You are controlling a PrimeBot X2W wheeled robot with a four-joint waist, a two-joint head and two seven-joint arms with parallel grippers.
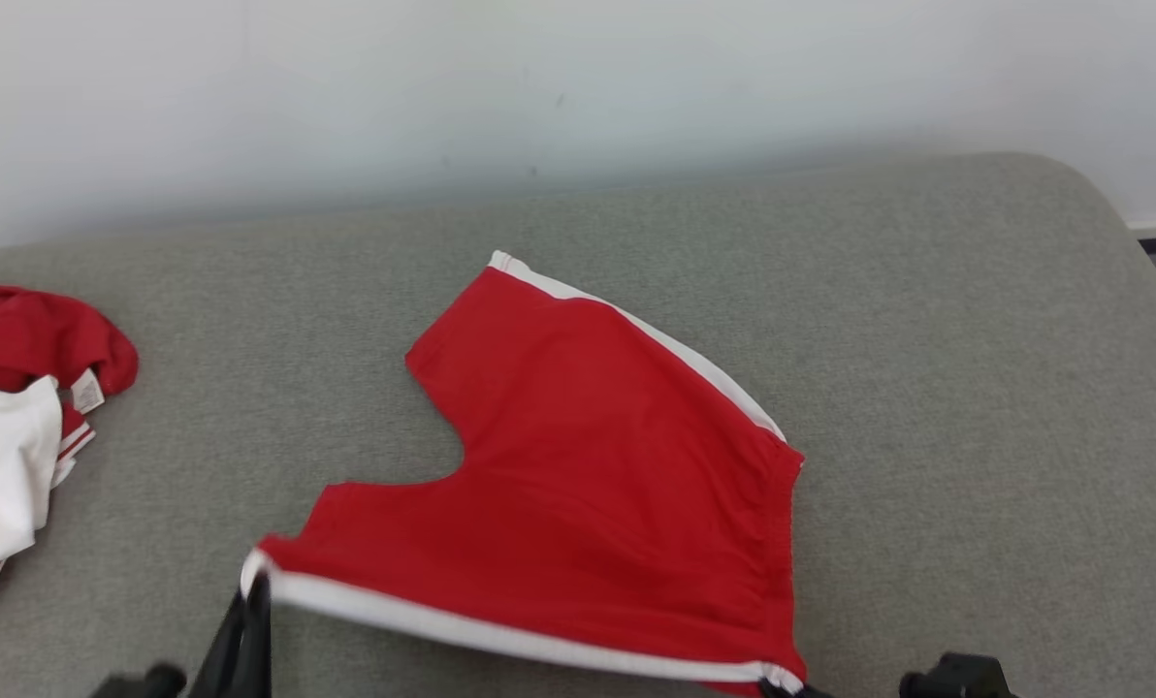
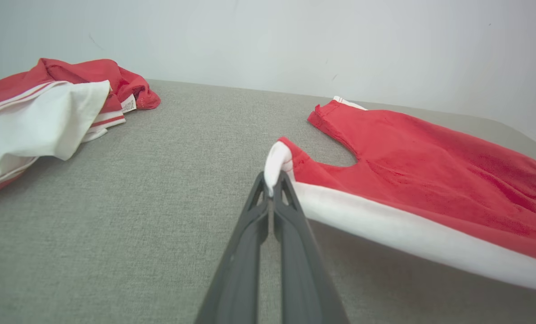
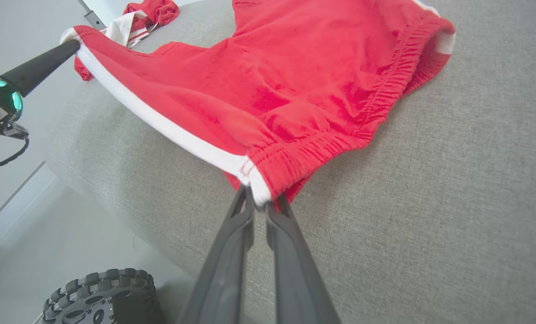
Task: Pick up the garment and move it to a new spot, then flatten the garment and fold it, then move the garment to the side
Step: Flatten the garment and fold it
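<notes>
Left gripper (image 2: 272, 191) clamps the white-trimmed leg corner of the red shorts (image 1: 588, 465); right gripper (image 3: 261, 200) clamps their waistband corner. Tag (image 1: 87, 392) on the left-hand garment (image 1: 16, 339): writing unreadable.

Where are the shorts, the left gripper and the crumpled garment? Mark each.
shorts (image 1: 588, 465), head view, middle of the red cloth.
left gripper (image 2: 273, 182), left wrist view, between the fingertips shut on the shorts' white corner.
crumpled garment (image 2: 47, 117), left wrist view, its white panel.
</notes>
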